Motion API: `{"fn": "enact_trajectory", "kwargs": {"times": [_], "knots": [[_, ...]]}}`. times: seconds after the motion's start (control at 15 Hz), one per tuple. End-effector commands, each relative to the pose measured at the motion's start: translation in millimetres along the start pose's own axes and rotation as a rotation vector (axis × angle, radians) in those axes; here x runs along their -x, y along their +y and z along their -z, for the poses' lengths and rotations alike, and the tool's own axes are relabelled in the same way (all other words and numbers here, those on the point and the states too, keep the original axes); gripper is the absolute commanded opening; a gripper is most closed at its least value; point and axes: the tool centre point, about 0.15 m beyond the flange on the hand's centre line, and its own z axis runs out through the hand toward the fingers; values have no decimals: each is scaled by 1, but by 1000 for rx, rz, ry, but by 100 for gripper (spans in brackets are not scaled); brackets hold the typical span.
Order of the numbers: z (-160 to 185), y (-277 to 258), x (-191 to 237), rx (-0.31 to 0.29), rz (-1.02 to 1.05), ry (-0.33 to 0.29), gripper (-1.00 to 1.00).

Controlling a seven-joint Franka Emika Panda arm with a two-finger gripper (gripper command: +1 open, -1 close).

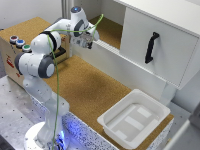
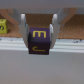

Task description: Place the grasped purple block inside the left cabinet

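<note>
My gripper [image 1: 88, 42] is shut on the purple block [image 2: 40, 36], which bears a yellow letter on its face. In the wrist view the two fingers [image 2: 23, 22] clamp the block's sides, with the gripper [image 2: 40, 42] just above the cupboard's white front lip [image 2: 45, 65]. In the exterior view the gripper hangs at the front edge of the left cabinet [image 1: 109, 31], the open white-walled section with a brown cork floor. The block itself is too small to make out in the exterior view.
A white door with a black handle [image 1: 151, 47] fronts the section on the exterior view's right. A shallow white tray [image 1: 134, 118] sits on the cork table. A small yellow block [image 2: 2, 26] lies on cork. A box with coloured buttons [image 1: 18, 43] stands on the exterior view's left.
</note>
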Motion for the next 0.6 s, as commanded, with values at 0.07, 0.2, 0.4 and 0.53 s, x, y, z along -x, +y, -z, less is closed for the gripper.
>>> {"fn": "enact_trajectory", "kwargs": {"times": [0.07,0.2,0.4,0.53], "knots": [[-52,-13,-79,98,-80,-21,-100],[-56,-17,-94,113,-73,-2,-100],[-63,-26,-113,149,-40,7,-100],[-72,-26,-117,164,-46,-11,-100]]}}
